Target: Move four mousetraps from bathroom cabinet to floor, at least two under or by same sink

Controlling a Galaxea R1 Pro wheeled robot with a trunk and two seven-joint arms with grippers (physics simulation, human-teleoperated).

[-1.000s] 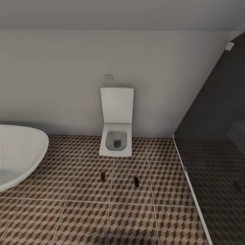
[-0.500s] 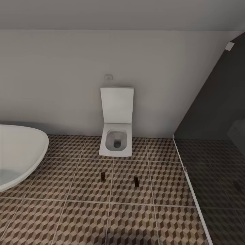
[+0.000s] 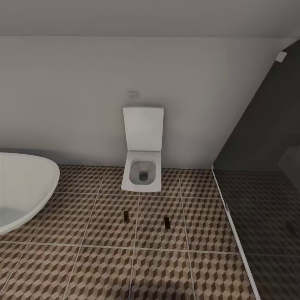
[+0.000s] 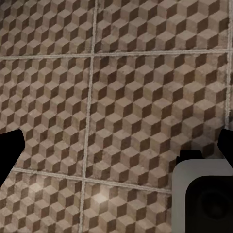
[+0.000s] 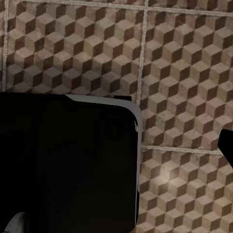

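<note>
From the head camera, the bathroom floor (image 3: 104, 266) of cube-patterned tiles spreads toward a plain pale wall, and two mousetraps lie flat on it in front of the toilet (image 3: 142, 160): the left mousetrap (image 3: 126, 215) sits just beside a grout line, and the right mousetrap (image 3: 167, 222) lies on the next tile over, the two well apart from each other and a short way out from the toilet bowl. The toilet stands against the wall with its lid raised upright, and a small white plate (image 3: 133, 95) is set in the wall above it. The rounded white rim of a bathtub (image 3: 29, 183) comes in from the left edge, and a dark glass shower partition (image 3: 266, 166) closes off the right side, the tiles behind it looking dimmed. In the left wrist view, the left gripper (image 4: 116, 148) looks down on bare patterned tiles; its dark fingertips (image 4: 9, 150) show at opposite edges of the picture, spread wide with nothing between them, and a grey rounded part of the robot (image 4: 204, 199) fills one corner. In the right wrist view, a large black rounded block of the robot (image 5: 68, 165) covers much of the tiles; one dark fingertip (image 5: 226, 144) shows at the picture's edge, and I cannot tell whether that gripper is spread or closed.
</note>
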